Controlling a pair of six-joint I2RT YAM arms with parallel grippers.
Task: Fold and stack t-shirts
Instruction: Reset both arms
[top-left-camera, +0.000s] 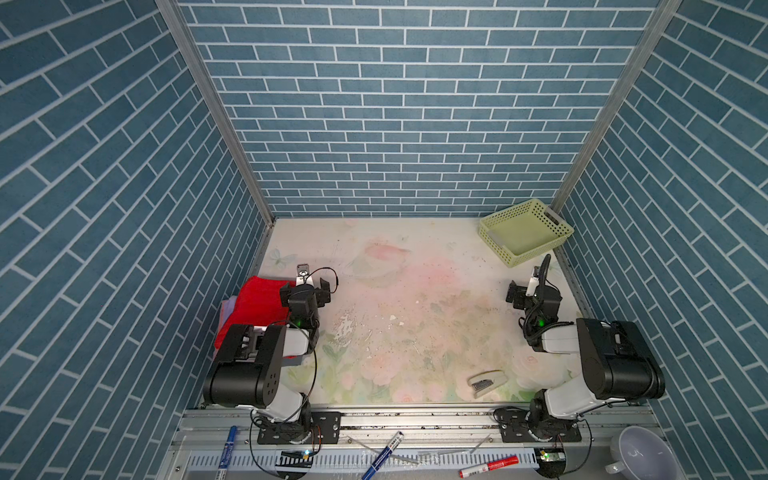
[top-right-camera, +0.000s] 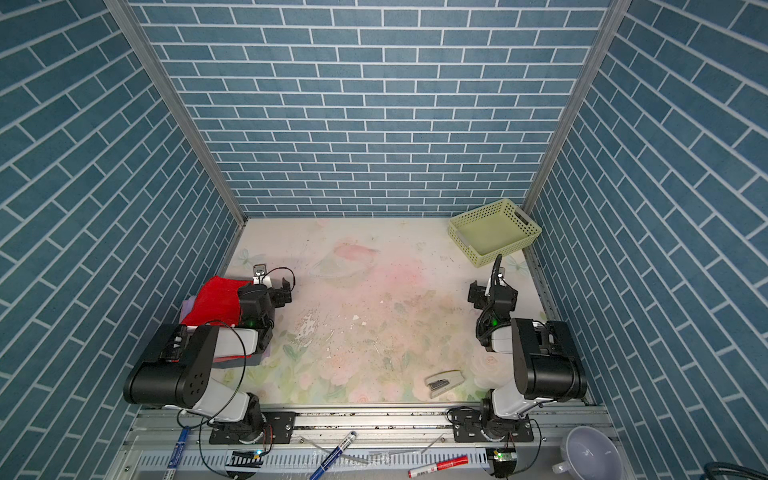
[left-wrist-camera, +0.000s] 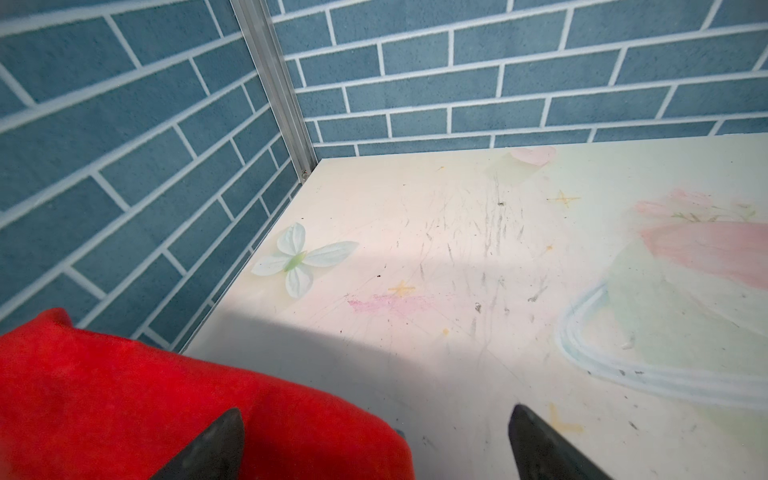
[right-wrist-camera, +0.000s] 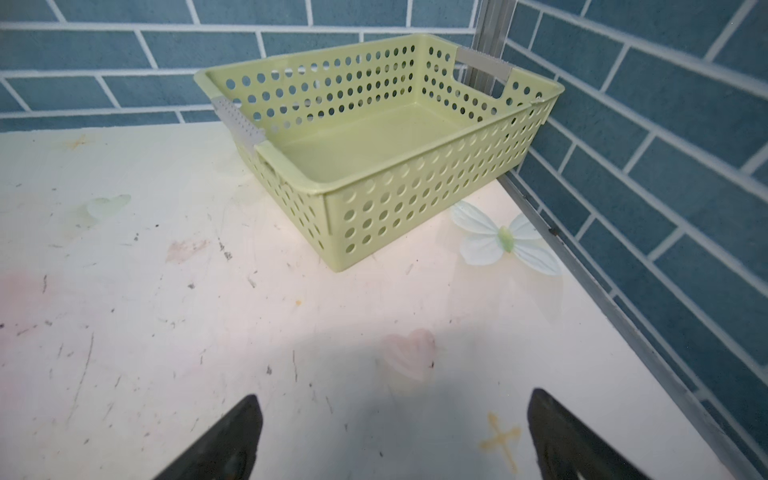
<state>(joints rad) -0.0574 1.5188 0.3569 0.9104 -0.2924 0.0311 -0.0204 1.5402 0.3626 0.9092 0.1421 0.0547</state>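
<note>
A folded bright red t-shirt (top-left-camera: 253, 307) (top-right-camera: 216, 301) lies on top of a pile at the table's left edge. A lavender t-shirt (top-left-camera: 227, 309) (top-right-camera: 189, 305) peeks out beneath it. My left gripper (top-left-camera: 324, 289) (top-right-camera: 284, 293) stands open at the red t-shirt's (left-wrist-camera: 124, 407) inner edge. In the left wrist view, my left gripper (left-wrist-camera: 376, 411) has one finger over the cloth and the other over bare table, gripping nothing. My right gripper (top-left-camera: 515, 295) (top-right-camera: 476, 295) (right-wrist-camera: 395, 395) is open over bare table at the right side, empty.
A pale yellow-green perforated basket (top-left-camera: 494, 241) (top-right-camera: 467, 245) (right-wrist-camera: 374, 195) sits empty in the far right corner. A stapler (top-left-camera: 486, 382) (top-right-camera: 444, 381) lies near the front edge. Blue brick walls enclose three sides. Markers and a white mug (top-left-camera: 640, 453) lie on the front rail.
</note>
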